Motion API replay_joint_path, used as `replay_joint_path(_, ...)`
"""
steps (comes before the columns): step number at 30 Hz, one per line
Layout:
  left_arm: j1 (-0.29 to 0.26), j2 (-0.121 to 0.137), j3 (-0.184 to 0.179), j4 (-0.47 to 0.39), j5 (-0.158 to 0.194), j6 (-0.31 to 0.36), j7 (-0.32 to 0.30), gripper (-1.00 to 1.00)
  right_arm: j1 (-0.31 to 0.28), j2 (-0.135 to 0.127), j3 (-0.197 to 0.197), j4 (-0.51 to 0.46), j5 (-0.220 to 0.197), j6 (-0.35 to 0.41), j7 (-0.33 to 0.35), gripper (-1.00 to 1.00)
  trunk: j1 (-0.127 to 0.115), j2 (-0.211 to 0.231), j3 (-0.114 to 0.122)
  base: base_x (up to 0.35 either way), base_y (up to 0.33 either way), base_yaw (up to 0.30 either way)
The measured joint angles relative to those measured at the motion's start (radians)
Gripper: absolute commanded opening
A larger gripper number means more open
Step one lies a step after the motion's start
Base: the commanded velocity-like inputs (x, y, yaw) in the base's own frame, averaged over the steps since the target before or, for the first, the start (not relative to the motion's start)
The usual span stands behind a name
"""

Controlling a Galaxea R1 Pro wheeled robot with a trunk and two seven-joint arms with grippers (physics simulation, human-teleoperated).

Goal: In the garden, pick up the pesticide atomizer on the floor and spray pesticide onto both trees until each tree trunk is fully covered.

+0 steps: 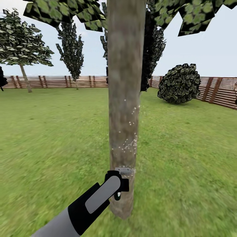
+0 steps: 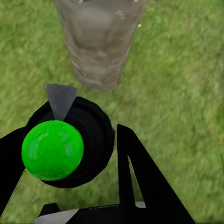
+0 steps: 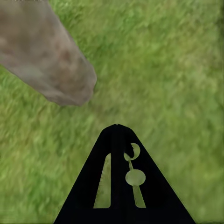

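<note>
Pesticide atomizer (image 1: 119,184): black body, grey nozzle (image 1: 124,171) aimed at trunk base; green round part (image 2: 52,150) seen from left wrist.
Left fingers (image 2: 140,172): pinching atomizer, low, just beside trunk.
Right fingers (image 3: 117,182): pressed together, over grass (image 3: 177,70).
Tree trunk (image 1: 125,98): one close, thick, mottled grey-brown.
Pesticide (image 1: 130,141): white specks scattered on lower trunk.
Fence (image 1: 59,81): brown slats behind lawn.
</note>
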Motion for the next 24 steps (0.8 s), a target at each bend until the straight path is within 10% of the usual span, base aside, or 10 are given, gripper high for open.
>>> replay_joint_path(24, 0.002, 0.011, -0.001, -0.006, 0.001, -0.060, 0.000, -1.00, 0.000, 0.005, 0.002, 0.000, 0.006, 0.001, 0.000, -1.00, 0.000, 0.000, 0.000, 0.047, 0.333, -0.222)
